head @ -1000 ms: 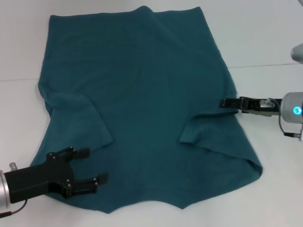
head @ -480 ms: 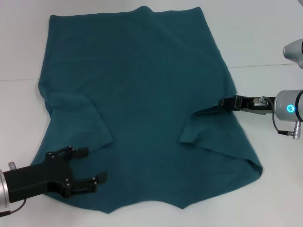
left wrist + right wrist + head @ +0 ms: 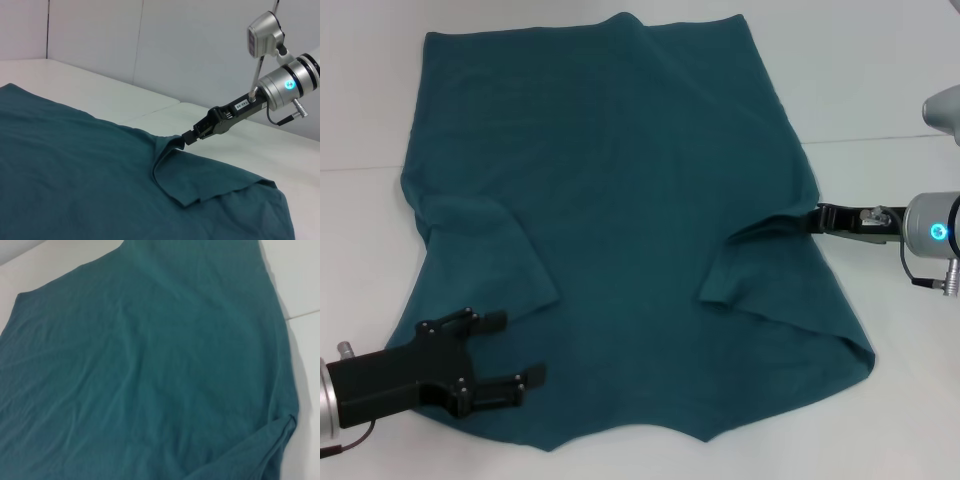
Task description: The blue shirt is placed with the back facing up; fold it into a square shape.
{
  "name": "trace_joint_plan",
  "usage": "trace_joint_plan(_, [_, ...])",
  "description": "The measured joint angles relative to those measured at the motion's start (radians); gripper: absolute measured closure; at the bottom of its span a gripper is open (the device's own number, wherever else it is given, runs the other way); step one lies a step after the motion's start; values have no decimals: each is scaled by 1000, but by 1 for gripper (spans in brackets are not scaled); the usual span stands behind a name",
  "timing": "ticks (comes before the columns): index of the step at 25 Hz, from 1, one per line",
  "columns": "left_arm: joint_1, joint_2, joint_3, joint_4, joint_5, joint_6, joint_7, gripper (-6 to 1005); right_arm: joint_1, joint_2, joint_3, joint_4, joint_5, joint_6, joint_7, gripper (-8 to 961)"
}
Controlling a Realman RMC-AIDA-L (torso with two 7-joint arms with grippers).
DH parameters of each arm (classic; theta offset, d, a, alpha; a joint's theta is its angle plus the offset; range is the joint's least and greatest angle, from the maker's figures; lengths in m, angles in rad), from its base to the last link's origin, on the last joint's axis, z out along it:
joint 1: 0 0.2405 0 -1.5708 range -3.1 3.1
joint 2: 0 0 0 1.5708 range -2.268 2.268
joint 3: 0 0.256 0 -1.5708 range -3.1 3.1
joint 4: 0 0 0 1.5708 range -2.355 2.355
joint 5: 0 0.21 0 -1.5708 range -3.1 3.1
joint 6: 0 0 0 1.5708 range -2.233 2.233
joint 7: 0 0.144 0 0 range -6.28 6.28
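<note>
The blue shirt (image 3: pixel 620 200) lies spread on the white table, plain side up, with both sleeves folded inward. My left gripper (image 3: pixel 515 350) rests open over the shirt's near left corner, beside the folded left sleeve. My right gripper (image 3: pixel 815 219) is at the shirt's right edge, closing on the fabric by the right sleeve fold. In the left wrist view the right gripper (image 3: pixel 190 137) is closing at a raised ridge of the shirt (image 3: pixel 75 175). The right wrist view is filled by the shirt (image 3: pixel 150 365), and no fingers show there.
The white table (image 3: pixel 880 80) surrounds the shirt, with bare surface to the right and far left. A seam (image 3: pixel 880 138) crosses the table on the right. A pale wall (image 3: pixel 150 40) stands behind the table.
My right gripper has drawn back to the right, and the shirt's edge has stayed in place. The left gripper has not moved.
</note>
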Motion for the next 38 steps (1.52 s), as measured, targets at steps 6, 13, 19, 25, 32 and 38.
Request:
trace_joint_plan(6, [-1, 0, 0, 0, 0, 0, 0, 66, -1, 4, 4, 0, 5, 11, -10, 914])
trace_joint_plan(13, [-2, 0, 0, 0, 0, 0, 0, 65, 2, 14, 6, -7, 8, 28, -23, 952])
trace_joint_plan(19, [-7, 2, 0, 1, 0, 0, -3, 65, 28, 23, 2, -7, 43, 54, -58, 950])
trace_joint_plan(25, [-14, 4, -2, 2, 0, 0, -6, 65, 66, 40, -1, -3, 58, 116, -83, 948])
trace_joint_plan(32, [-15, 5, 0, 2, 0, -8, -8, 65, 84, 49, -16, 19, 59, 168, -93, 946])
trace_joint_plan(38, [-15, 8, -3, 4, 0, -9, -8, 65, 25, 34, -4, -19, 66, 89, -93, 944])
